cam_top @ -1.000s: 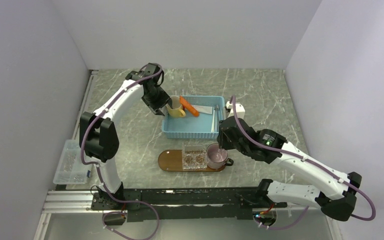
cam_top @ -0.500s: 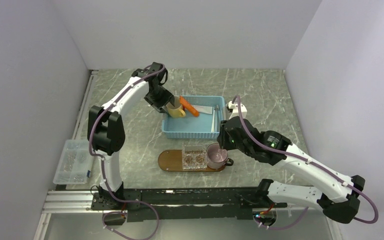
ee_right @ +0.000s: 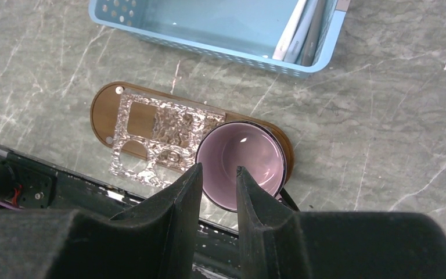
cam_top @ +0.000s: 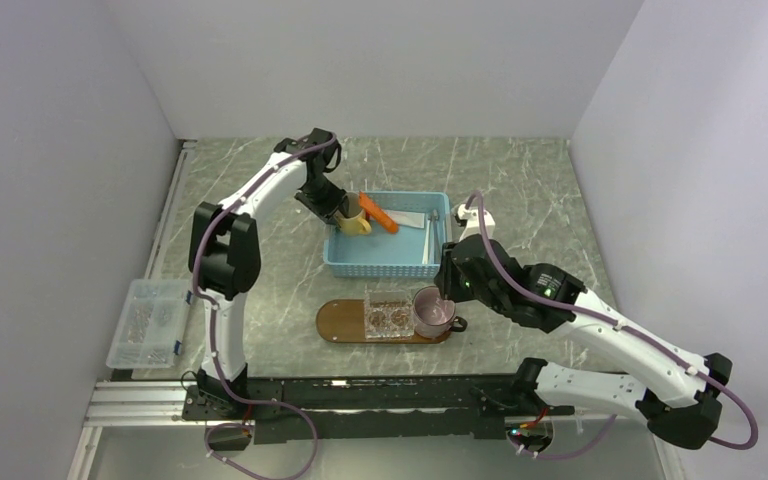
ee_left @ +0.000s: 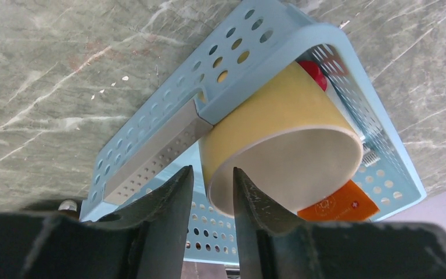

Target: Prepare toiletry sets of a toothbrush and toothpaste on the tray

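Observation:
An orange tube [cam_top: 378, 212] with a red cap lies in the blue basket [cam_top: 385, 265], beside a white tube [cam_top: 415, 218]. Pale stick-like brushes [ee_right: 302, 29] lie at the basket's right end. A yellow cup [ee_left: 279, 145] stands upright at the basket's left end, partly over the orange tube [ee_left: 337, 204]. My left gripper [ee_left: 212, 170] straddles the cup's rim, one finger inside and one outside, with a slit still showing at the outer finger. The wooden tray [cam_top: 340, 320] carries a crinkled clear holder [cam_top: 388, 316] and a pink mug [ee_right: 241, 157]. My right gripper [ee_right: 219, 167] is part open above the mug.
A clear box of small parts [cam_top: 148, 322] sits at the table's left edge. A small white part of my right arm shows just right of the basket. Walls close in the table at the left, back and right.
My left gripper has moved right to the yellow cup and its jaws have narrowed round the rim. The right arm and the mug have hardly moved.

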Robot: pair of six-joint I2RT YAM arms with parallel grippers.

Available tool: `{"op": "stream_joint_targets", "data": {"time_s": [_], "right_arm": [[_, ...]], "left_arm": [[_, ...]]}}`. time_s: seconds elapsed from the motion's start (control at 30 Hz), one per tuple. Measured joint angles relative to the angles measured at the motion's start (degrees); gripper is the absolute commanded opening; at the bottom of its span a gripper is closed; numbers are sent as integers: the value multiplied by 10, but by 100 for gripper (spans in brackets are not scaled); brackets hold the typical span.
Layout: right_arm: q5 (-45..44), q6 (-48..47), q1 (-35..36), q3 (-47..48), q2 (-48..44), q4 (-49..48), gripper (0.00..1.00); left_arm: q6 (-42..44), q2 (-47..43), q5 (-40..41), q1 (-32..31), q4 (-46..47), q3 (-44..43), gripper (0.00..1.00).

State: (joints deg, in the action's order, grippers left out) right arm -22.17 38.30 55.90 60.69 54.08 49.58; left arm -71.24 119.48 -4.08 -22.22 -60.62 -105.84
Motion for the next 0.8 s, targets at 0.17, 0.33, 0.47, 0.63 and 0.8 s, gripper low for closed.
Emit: {"op": "stream_joint_targets", "data": {"time_s": [0.17,0.33,0.47,0.63,0.8], "right_arm": [[0,0,0,-11,-1,0,31],[0,0,-3,-14,-6,0,31],[0,0,-3,-16,-14,0,30],[0,0,-4,-16,-16,1,30],[0,0,-4,-16,-17,1,30]], "left_arm": [[1,13,-3,0,0,-7,23],[4,15,-1,0,-1,-9,0],[6,15,-1,0,1,-9,0],[15,15,-1,0,2,-9,0],[47,15,-1,0,-5,-23,0]]}}
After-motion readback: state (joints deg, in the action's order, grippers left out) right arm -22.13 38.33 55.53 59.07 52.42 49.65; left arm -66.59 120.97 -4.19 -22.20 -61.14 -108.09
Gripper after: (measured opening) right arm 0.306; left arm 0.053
